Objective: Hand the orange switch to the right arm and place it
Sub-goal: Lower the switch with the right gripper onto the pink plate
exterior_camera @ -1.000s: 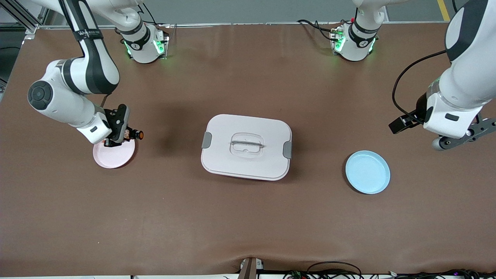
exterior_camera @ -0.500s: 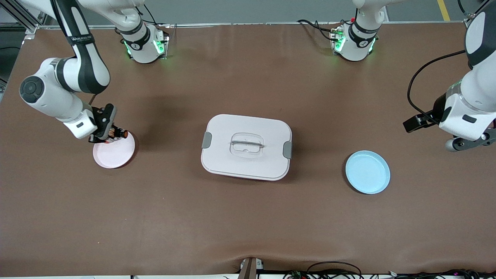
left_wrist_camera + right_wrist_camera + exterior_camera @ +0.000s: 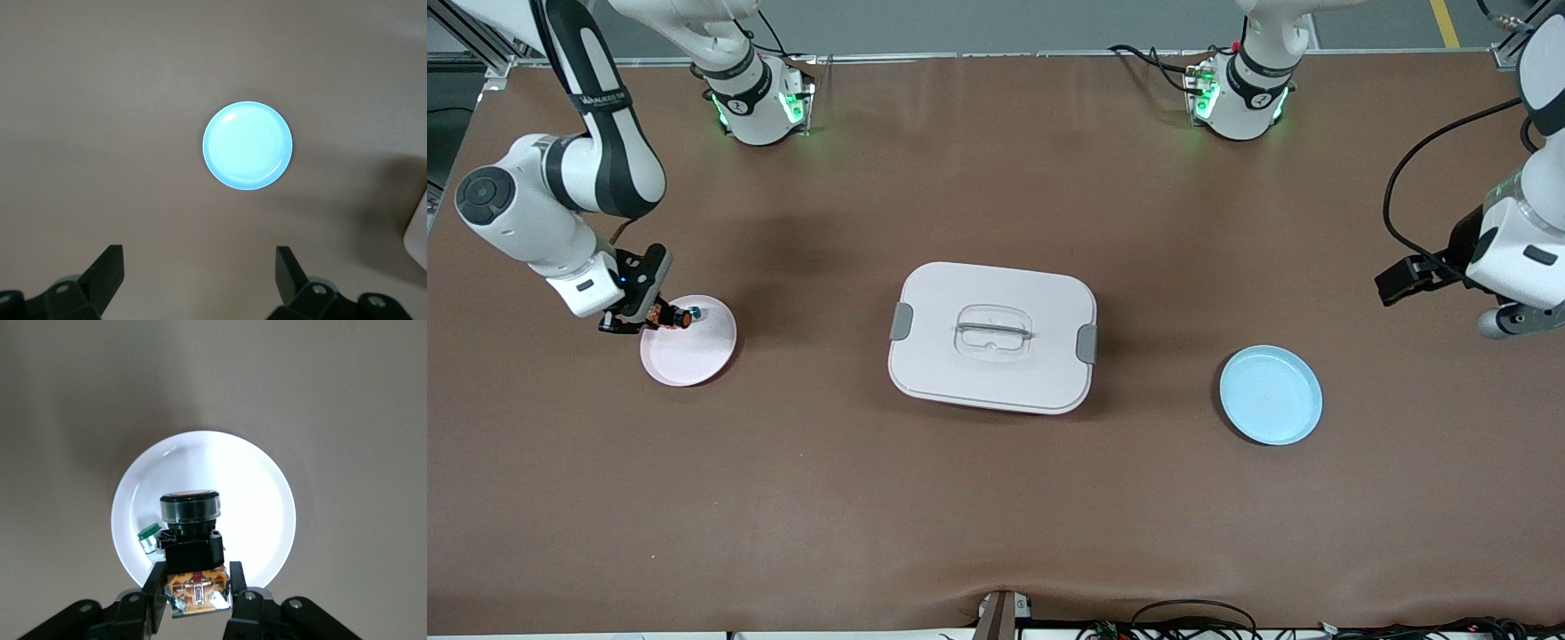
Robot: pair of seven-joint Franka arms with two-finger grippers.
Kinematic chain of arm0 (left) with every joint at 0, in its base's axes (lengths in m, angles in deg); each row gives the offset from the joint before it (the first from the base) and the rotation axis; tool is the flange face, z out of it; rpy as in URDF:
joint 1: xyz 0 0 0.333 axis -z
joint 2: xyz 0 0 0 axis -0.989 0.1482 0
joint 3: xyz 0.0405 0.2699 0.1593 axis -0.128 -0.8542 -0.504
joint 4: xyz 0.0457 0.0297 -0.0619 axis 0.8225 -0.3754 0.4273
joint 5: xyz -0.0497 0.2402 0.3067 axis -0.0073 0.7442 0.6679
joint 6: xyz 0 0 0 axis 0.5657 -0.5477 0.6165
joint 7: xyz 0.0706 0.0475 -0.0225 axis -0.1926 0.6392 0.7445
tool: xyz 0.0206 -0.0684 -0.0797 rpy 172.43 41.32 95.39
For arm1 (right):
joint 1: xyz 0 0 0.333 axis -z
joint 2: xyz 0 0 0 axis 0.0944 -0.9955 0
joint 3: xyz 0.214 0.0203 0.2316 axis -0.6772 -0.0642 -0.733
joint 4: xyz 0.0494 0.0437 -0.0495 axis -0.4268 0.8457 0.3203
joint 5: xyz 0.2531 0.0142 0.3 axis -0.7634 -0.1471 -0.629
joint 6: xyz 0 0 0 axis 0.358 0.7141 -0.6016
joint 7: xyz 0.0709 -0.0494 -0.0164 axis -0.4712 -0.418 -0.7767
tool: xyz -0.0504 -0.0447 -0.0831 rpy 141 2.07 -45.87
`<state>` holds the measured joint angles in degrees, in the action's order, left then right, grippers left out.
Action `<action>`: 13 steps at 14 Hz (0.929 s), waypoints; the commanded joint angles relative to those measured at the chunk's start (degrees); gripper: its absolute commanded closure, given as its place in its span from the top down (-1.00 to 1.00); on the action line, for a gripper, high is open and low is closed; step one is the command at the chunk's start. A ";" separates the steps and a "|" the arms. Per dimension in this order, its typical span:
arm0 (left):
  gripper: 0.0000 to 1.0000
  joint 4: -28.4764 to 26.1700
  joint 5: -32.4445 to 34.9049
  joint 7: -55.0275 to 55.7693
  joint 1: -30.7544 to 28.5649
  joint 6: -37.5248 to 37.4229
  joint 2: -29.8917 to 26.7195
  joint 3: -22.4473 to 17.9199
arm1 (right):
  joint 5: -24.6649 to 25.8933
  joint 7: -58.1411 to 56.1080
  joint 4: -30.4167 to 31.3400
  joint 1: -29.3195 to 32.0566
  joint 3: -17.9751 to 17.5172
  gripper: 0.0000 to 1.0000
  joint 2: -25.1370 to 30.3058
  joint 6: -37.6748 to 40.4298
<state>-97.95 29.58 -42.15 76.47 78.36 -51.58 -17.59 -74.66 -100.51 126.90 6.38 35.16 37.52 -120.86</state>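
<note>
So the right gripper (image 3: 660,316) has the orange switch (image 3: 677,316) clamped tight between its fingers, and it's hanging over the edge of the pink plate (image 3: 694,351) at the right arm's end of the worktop (image 3: 996,498). From the right wrist view you can see the switch (image 3: 191,537) pinched by its orange-banded base, with the black body and round cap sticking out over the plate (image 3: 260,493). The plate looks white in that shot. There's also a small clear part with a green tip (image 3: 151,537) lying in the plate, just beside the switch; can't tell if the two are touching. In the front view that green tip (image 3: 695,313) shows right next to the switch's end.

The left gripper (image 3: 200,267) is wide open with nothing in it, waiting up in the air at the left arm's end of the worktop. Its wrist camera is looking down on the blue plate (image 3: 247,145), which has nothing on it that I can see.

In the middle of the worktop there's a white lidded box (image 3: 992,337) with grey clips and a handle on top, sitting between the two plates and well apart from both.
</note>
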 commanded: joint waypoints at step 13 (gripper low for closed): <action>1.00 -3.94 -6.32 -9.92 3.69 1.71 -7.89 -6.35 | 0.16 -1.70 -0.64 1.68 -1.53 -1.00 -11.17 -12.02</action>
<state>-101.11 23.98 -51.38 79.96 79.45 -58.68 -23.78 -74.66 -101.28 126.86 6.57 34.80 27.62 -131.74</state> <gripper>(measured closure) 0.000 0.586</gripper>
